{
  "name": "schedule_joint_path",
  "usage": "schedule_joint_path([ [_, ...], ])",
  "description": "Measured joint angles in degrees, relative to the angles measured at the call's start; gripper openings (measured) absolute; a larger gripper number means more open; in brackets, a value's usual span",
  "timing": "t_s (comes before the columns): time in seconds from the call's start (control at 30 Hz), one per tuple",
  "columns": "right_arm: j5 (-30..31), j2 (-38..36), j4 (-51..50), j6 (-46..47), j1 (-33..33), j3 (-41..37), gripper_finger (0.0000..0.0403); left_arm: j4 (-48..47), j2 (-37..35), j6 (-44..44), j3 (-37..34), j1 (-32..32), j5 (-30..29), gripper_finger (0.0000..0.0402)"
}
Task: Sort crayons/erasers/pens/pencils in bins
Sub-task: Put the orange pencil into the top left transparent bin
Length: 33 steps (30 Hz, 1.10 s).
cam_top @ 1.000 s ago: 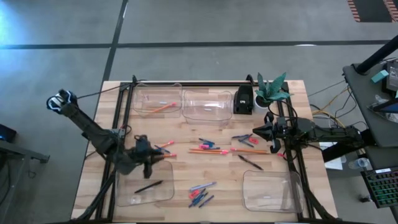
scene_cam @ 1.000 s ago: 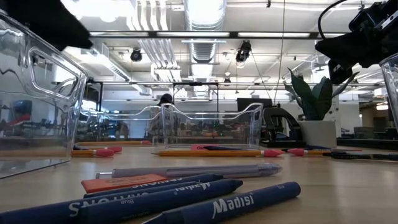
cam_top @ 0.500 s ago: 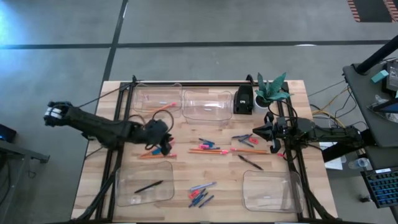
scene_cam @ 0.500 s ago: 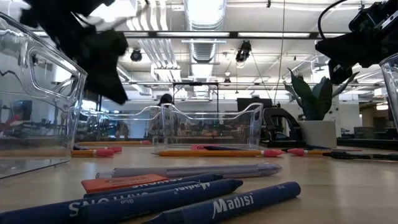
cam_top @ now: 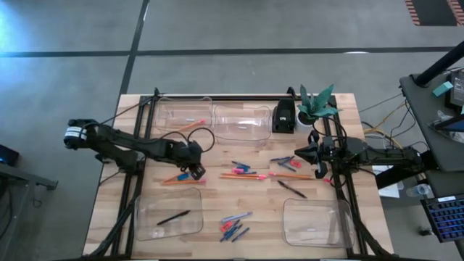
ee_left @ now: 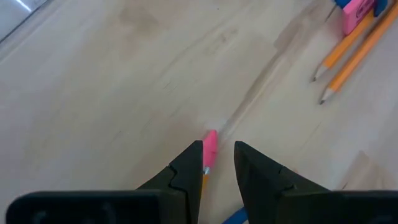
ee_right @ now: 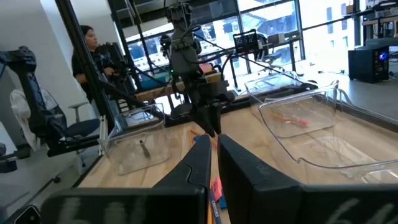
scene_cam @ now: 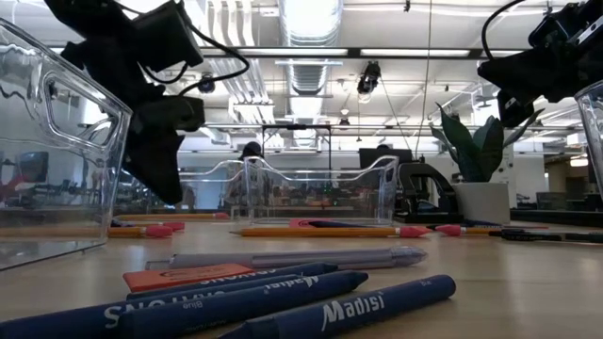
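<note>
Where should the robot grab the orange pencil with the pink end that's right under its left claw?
Probably on the orange shaft just behind the pink eraser end, coming straight down. The pencil lies flat on the bare table, and the left gripper hangs above with fingers parted, one on each side of it.

orange pencils (cam_top: pixel 242 175), blue crayons (scene_cam: pixel 283 301), clear bins (cam_top: pixel 243 122)

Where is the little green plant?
In the high view the plant stands at the table's far right corner, beside the small black box and just beyond the right end effector.
</note>
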Motion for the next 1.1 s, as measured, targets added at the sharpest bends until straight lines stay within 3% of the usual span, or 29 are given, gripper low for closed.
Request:
schedule_joint_path([
  [0.5,0.00,-0.01,0.00,-0.01,0.00,0.00,0.0022,-1.03,0.04,-1.40,-0.02,0.39,0.00,0.0078],
  [0.87,0.00,0.00,0.00,-0.01,-0.01,0.00,0.0022,-1.29,6.41,-0.90,0.05,0.37,1.44,0.0128],
  [1.1,0.00,0.00,0.00,0.00,-0.02,0.00,0.0022,-1.52,8.81,2.18,0.62,0.33,0.75,0.0101],
])
